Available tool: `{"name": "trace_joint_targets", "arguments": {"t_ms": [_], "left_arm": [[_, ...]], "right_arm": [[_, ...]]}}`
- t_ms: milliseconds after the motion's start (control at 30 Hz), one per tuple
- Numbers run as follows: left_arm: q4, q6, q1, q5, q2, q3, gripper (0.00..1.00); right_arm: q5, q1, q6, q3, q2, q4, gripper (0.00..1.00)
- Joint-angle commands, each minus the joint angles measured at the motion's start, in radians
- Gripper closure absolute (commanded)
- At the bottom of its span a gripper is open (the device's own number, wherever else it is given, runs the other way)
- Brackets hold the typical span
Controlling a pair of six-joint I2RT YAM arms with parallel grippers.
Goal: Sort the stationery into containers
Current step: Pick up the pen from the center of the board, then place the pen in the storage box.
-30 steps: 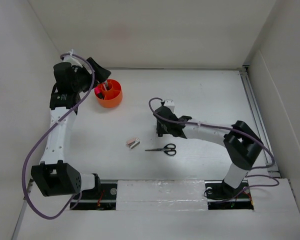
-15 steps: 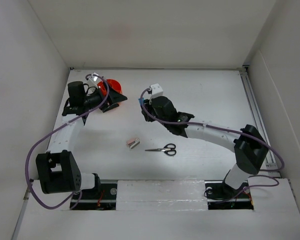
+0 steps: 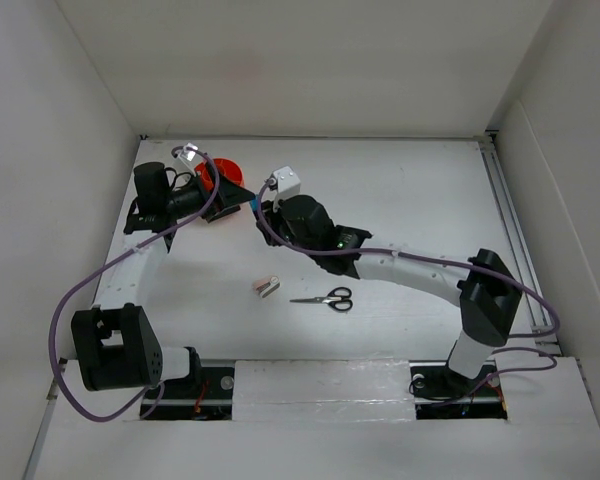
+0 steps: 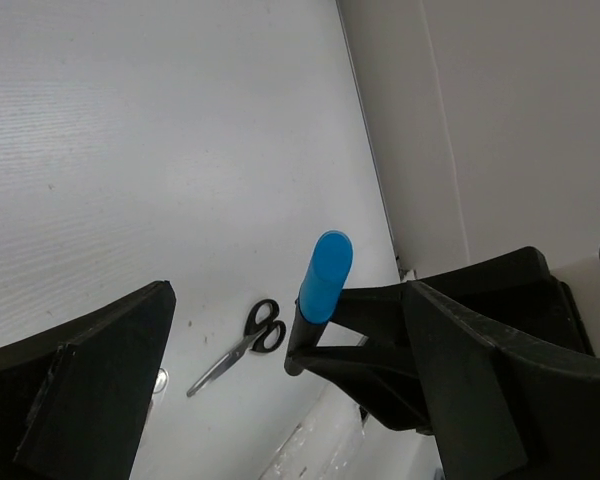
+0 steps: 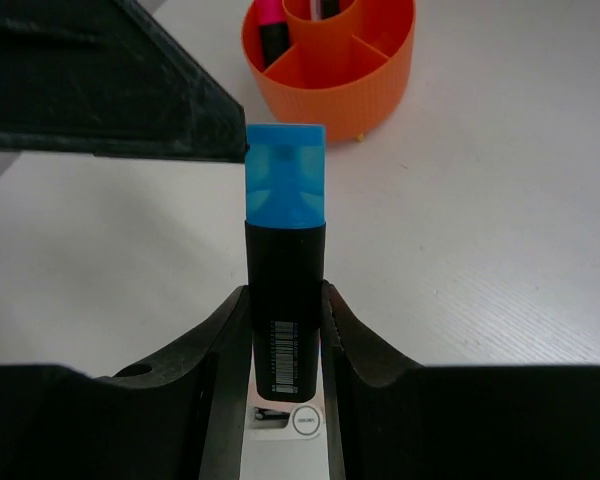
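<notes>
Highlighter [image 5: 285, 250], blue-capped, clamped in right gripper [image 5: 285, 305]; orange tub [image 5: 330, 85] beyond.

**Seen Among the Desk Things**

Saw a black highlighter with a blue cap [image 5: 285, 240] pinched in the right gripper [image 5: 283, 300], cap end sticking out, near the round orange tub [image 5: 350, 95]. Spotted a pink-capped highlighter [image 5: 270, 25] standing in one tub slot. Found black-handled scissors [image 3: 325, 297] lying flat near a small stapler [image 3: 267, 286], well apart from the tub.
</notes>
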Motion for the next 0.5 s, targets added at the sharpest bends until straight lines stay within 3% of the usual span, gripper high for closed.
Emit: {"name": "trace_joint_targets", "arguments": {"t_ms": [0,200,467], "left_arm": [[0.023,0.010,0.001,0.019,-0.035,-0.007,0.06],[0.023,0.010,0.001,0.019,-0.025,-0.007,0.19],[0.041,0.010,0.001,0.038,-0.025,-0.007,0.50]], "right_arm": [[-0.010,-0.001,-0.009,0.065,0.021,0.072,1.00],[-0.036,0.008,0.000,0.101,0.040,0.081,1.00],[-0.059,0.026,0.009,0.151,0.080,0.090,1.00]]}}
